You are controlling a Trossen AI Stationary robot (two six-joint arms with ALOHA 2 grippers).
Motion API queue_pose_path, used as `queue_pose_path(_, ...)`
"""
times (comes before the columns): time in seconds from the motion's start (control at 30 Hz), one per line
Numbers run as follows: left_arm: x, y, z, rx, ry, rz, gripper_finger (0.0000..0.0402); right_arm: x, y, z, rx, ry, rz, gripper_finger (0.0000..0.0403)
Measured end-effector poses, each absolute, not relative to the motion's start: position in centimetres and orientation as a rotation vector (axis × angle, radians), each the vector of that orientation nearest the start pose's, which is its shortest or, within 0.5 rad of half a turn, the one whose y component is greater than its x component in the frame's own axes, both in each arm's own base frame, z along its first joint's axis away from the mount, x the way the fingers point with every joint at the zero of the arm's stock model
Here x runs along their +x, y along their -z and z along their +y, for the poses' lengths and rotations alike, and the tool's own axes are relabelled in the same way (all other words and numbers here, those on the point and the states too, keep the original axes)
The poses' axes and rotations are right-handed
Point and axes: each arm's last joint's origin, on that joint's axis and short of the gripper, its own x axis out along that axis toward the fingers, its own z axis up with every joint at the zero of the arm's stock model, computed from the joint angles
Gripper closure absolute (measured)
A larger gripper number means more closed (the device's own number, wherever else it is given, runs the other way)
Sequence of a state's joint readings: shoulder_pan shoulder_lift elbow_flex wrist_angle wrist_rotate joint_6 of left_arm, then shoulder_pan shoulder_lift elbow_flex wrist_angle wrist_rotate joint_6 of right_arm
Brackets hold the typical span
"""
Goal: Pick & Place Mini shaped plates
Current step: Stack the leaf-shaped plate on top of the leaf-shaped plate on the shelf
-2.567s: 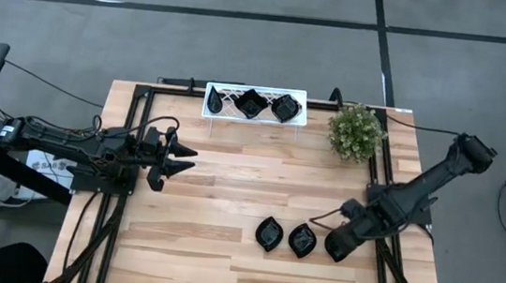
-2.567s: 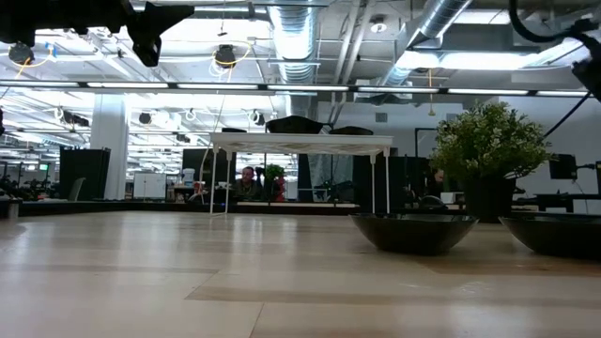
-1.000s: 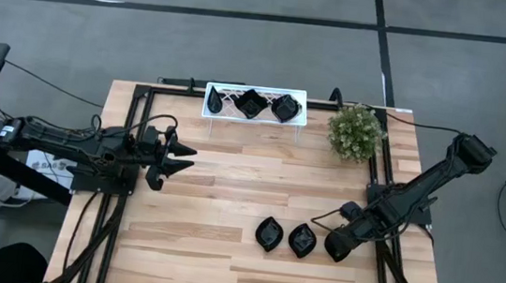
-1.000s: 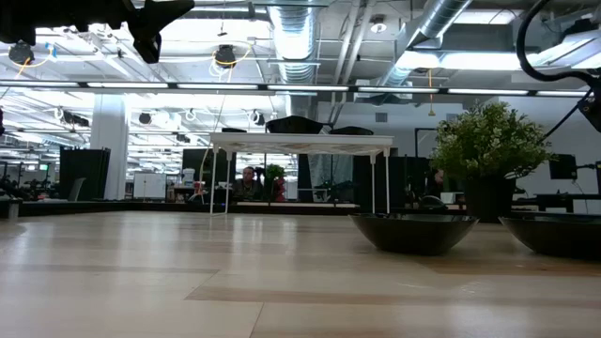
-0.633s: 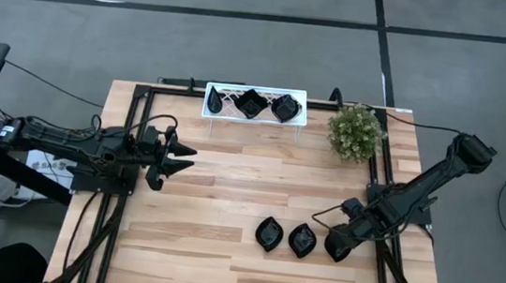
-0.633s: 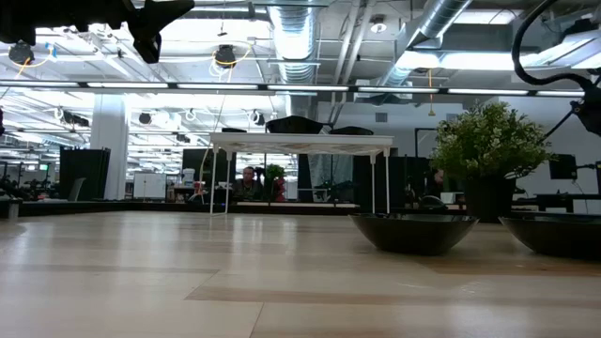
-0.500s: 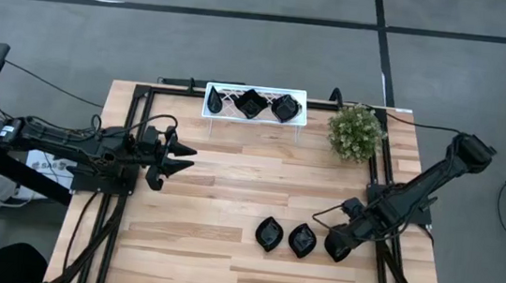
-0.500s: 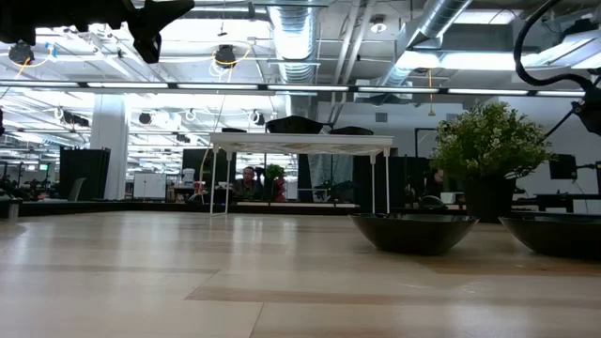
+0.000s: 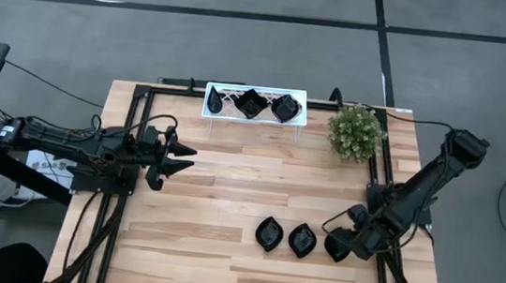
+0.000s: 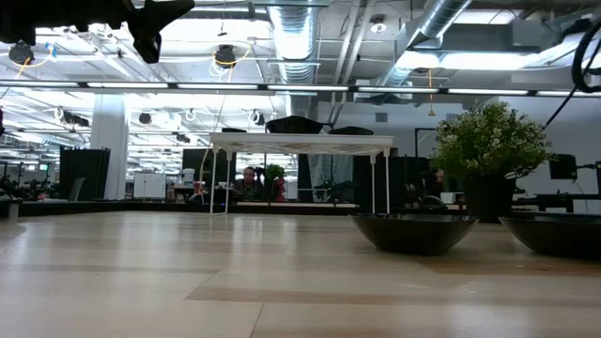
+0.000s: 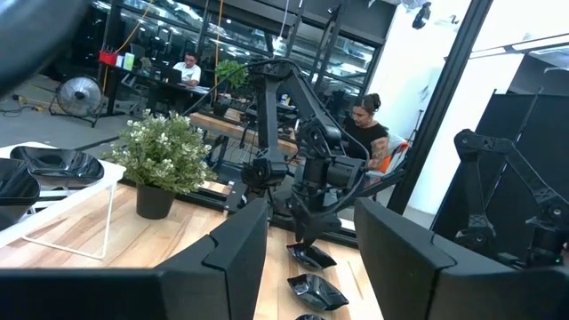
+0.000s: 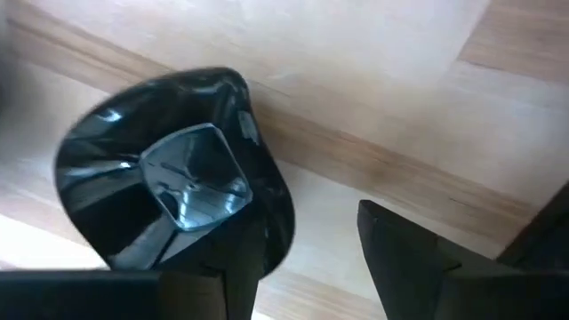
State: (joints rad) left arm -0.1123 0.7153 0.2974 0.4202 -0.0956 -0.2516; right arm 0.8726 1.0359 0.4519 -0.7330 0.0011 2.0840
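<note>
Three glossy black mini plates (image 9: 268, 105) sit in the white lattice tray (image 9: 217, 100); two black mini dishes (image 9: 285, 237) wait on the tabletop just beside the released right tool (image 9: 336, 247), over a third (image 12: 173, 187).

From overhead I see a light wooden plank worktop (image 9: 227, 205) edged by a black metal frame, standing on grey floor. At its far edge sits a white lattice tray (image 9: 220, 100) holding three glossy black mini dishes (image 9: 267, 105). Just beside the tray, toward the right corner, stands a green potted plant (image 9: 356, 132). Near the front edge, three more glossy black leaf-shaped plates (image 9: 285, 236) lie side by side. My right gripper (image 9: 336, 246) sits low over the right-hand one. My left gripper (image 9: 176, 159), fingers spread, waits over the worktop's left side, well apart from the plates.
</note>
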Motion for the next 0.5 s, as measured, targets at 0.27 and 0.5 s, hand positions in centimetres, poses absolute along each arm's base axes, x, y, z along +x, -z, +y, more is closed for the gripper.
queue_pose_path(0.27, 16.48, -23.23, -1.58, -0.252, 0.017, -0.001, 0.0229, 9.0, -15.24, 11.8, 1.16, 0.725, 1.28, 0.0268)
queue_pose_path(0.5, 16.48, -23.23, -1.58, -0.252, 0.017, -0.001, 0.0229, 8.92, -15.24, 11.86, 1.156, 0.722, 1.282, 0.0326)
